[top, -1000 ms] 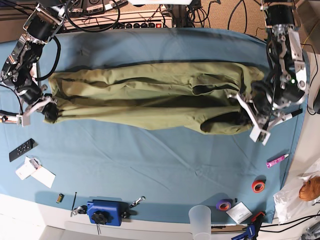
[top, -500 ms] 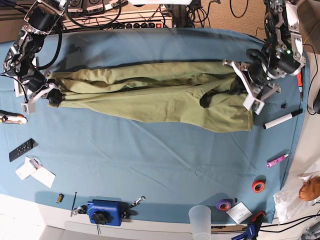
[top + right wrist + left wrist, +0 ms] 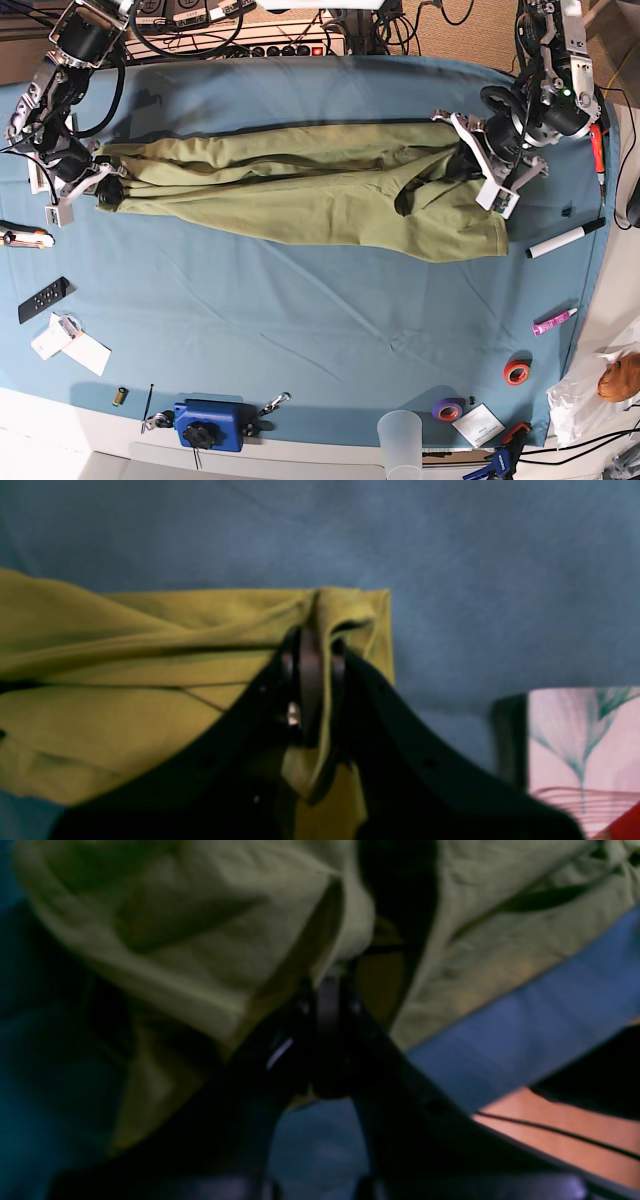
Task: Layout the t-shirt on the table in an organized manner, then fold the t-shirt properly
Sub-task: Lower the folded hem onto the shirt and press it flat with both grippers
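Left gripper [image 3: 478, 160] and right gripper [image 3: 98, 187] are each clamped on opposite ends of the t-shirt [image 3: 300, 190], which is stretched lengthwise across the bench [image 3: 330, 330]. Layout is judged unfinished; spreading flat and folding remain.

Olive-green t-shirt [image 3: 300, 185], soft and wrinkled, lies stretched into a long horizontal band across the far half of the counter [image 3: 330, 320], bunched lengthwise with deep folds and a dark opening near its base-view right end. Both ends are gathered and lifted slightly, the middle resting on the cloth; its lower right corner lies flat. Counter is wide, covered in smooth blue-teal cloth, white rim along the near edge.
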Motion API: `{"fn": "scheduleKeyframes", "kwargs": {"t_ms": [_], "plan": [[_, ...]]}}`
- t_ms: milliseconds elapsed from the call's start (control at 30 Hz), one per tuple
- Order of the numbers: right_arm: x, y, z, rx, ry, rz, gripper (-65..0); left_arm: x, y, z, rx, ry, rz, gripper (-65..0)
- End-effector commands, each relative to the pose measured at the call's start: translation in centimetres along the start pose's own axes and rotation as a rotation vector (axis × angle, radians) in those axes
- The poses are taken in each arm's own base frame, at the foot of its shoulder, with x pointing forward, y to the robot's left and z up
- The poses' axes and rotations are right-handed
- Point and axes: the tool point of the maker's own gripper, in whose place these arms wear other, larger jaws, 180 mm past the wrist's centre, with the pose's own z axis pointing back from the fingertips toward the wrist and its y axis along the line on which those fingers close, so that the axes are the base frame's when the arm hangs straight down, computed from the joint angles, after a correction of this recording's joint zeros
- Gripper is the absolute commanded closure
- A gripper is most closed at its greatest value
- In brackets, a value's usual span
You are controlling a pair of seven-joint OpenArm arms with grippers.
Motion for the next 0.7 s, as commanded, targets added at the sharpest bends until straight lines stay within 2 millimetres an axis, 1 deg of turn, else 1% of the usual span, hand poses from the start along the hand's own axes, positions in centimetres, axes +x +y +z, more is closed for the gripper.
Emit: {"fn": "scheduleKeyframes", "kwargs": {"t_ms": [0, 267, 367, 467, 533, 567, 600, 667], "plan": [[1.9, -0.9, 0.7, -0.035, -0.047, 0.035, 0.0, 1.1, 0.1, 0.3, 0.007, -0.044, -0.020, 0.0], [3.8, -1.8, 0.8, -0.090, -0.115, 0.081, 0.0, 1.1, 0.2, 0.3, 0.011, -0.045, -0.021, 0.0], [3.9, -1.8, 0.7, -0.088, -0.117, 0.081, 0.0, 1.1, 0.2, 0.3, 0.011, -0.045, -0.020, 0.0], [3.3, -1.8, 0.7, -0.089, -0.086, 0.079, 0.0, 1.0, 0.2, 0.3, 0.010, -0.037, -0.020, -0.4], [2.8, -1.7, 0.6, -0.080, -0.058, 0.071, 0.0, 0.6, 0.2, 0.3, 0.010, -0.017, -0.020, -11.7], [2.5, -1.6, 0.6, -0.074, -0.042, 0.065, 0.0, 0.4, 0.2, 0.2, 0.010, -0.004, -0.020, -15.5], [2.3, -1.4, 0.6, -0.064, -0.029, 0.057, 0.0, 0.1, 0.2, 0.3, 0.011, 0.009, -0.020, -17.1], [1.9, -1.0, 0.6, -0.042, -0.009, 0.042, 0.0, -0.1, 0.1, 0.3, 0.005, 0.024, -0.017, -17.5]]}}
